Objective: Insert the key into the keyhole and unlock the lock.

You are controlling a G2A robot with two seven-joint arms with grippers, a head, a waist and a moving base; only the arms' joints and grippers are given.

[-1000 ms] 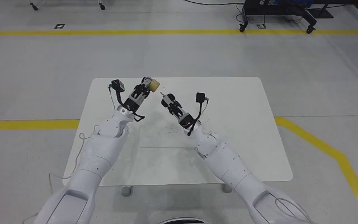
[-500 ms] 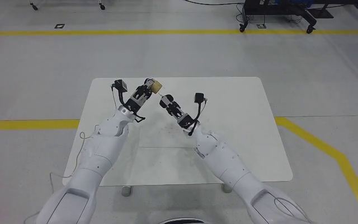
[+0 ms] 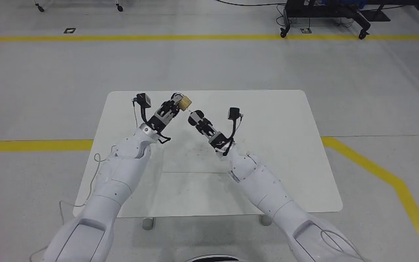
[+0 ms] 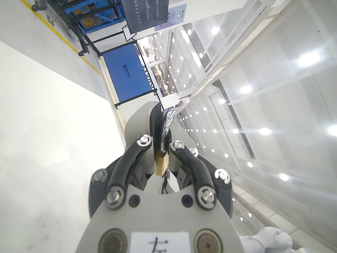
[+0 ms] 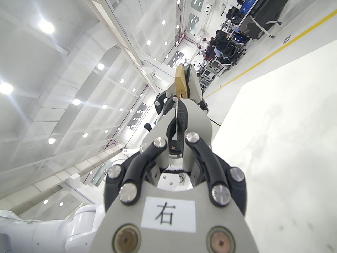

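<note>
Scene: Over a white rectangular table (image 3: 281, 150), two robot arms meet in mid-air, one carrying the lock and the other the key.

Lock: The small brass padlock (image 5: 180, 81) is raised clear of the tabletop. Its underside is turned towards the opposite arm, so the round keyhole (image 5: 181, 95) faces the key.

Left gripper: The left gripper (image 4: 162, 122) has its fingers closed tight on the padlock's thin shackle. Brass shows through the narrow gap between them.

Key: The thin, silver, saw-edged metal key (image 5: 177, 114) points blade-first at the padlock.

Right gripper: The right gripper (image 5: 178, 102) is pinched almost fully closed on the key. Only the toothed blade pokes out in front.

Contact: The key tip sits at the mouth of the keyhole. Whether it has gone in cannot be told.

Step in hand: Judging by the alignment, this is the insertion. The turn to unlock is not yet done.

Handling: The padlock looks dense, rigid and smooth, so it could slip. It is best held across its broad faces, leaving the underside free. The key looks light, stiff and thin, and it could pivot between the pads. It should be held by the bow with the blade in line with the slot.

Risk: A slight tilt would probably jam the tip against the brass rim.
</note>
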